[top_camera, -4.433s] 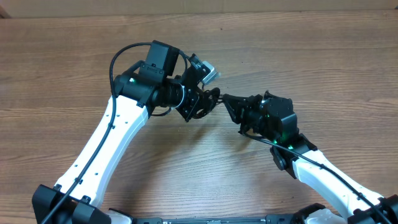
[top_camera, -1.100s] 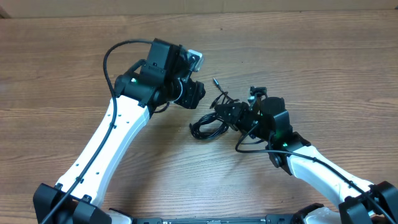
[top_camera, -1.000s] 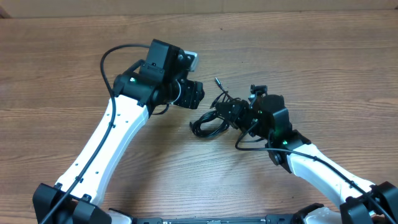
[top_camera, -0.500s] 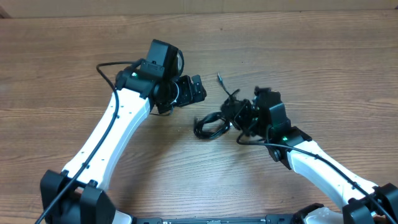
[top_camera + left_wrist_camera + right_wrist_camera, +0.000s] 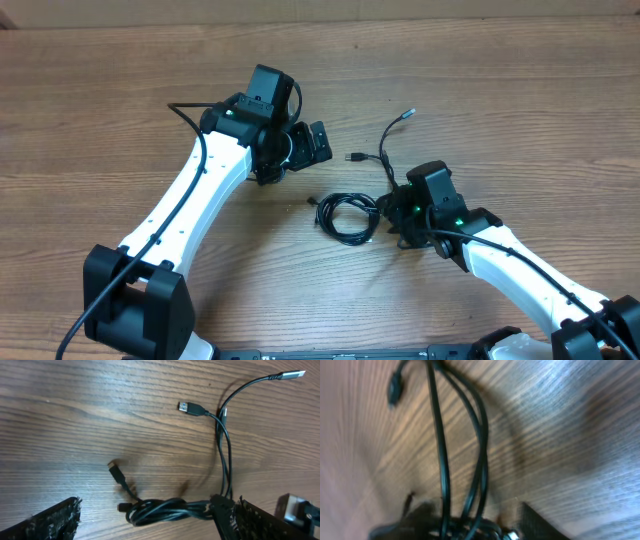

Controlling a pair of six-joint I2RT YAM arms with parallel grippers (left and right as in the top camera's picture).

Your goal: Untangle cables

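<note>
L gripper up over wood table, jaws spread wide, apart from cables; fingers seen at both lower corners of L wrist view. Cables flat on table, below and just R of that gripper: tight coil w/ short plug end poking out on L side. Two loose strands run up from coil's R side, ending in USB plug and silver-tipped plug. R gripper sits at coil's R edge, low to table. R wrist view blurred, but jaws look parted w/ strands passing btwn; contact w/ strands: can't tell.
</note>
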